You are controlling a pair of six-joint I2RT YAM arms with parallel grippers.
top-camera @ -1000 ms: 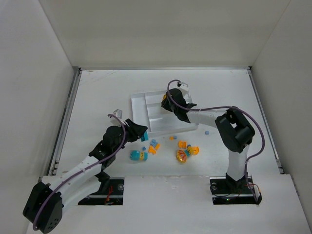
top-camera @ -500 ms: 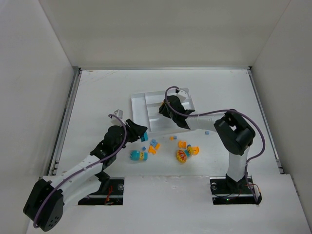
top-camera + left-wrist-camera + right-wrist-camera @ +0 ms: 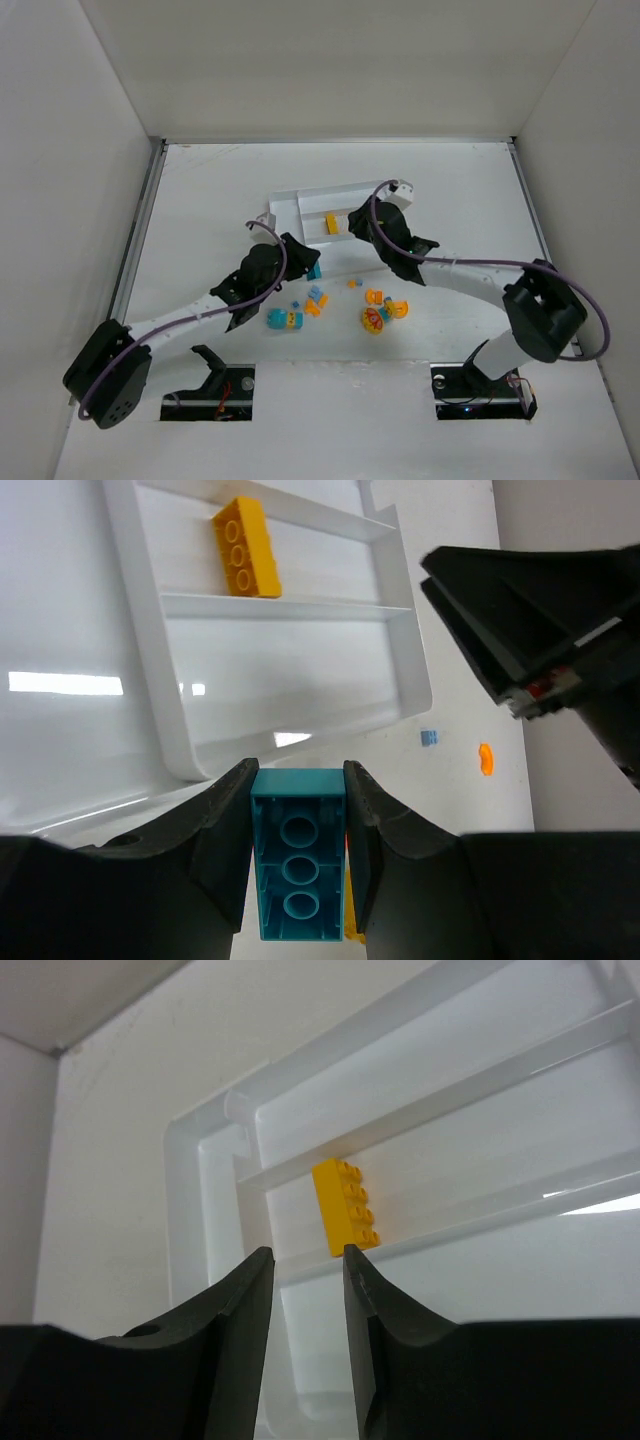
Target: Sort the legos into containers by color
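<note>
My left gripper (image 3: 298, 776) is shut on a teal lego brick (image 3: 298, 855), seen from its hollow underside, and holds it just short of the near edge of the white tray (image 3: 400, 630). From above, this gripper (image 3: 306, 262) and the teal brick (image 3: 314, 271) hang at the tray's (image 3: 290, 225) front left corner. A yellow brick (image 3: 345, 1207) lies in one long section, against a divider. My right gripper (image 3: 305, 1255) is open and empty, just to the right of that yellow brick (image 3: 331, 223). Several loose legos (image 3: 290, 318) lie in front of the tray.
An orange and yellow cluster (image 3: 378, 315) sits right of centre on the table. A tiny blue piece (image 3: 429, 738) and an orange piece (image 3: 485, 759) lie near the tray's corner. The black right gripper (image 3: 540, 610) fills the left wrist view's upper right. White walls surround the table.
My right gripper has let go of the yellow brick in the tray and drawn back to the right. My left gripper has carried the teal brick rightward, closer to the tray.
</note>
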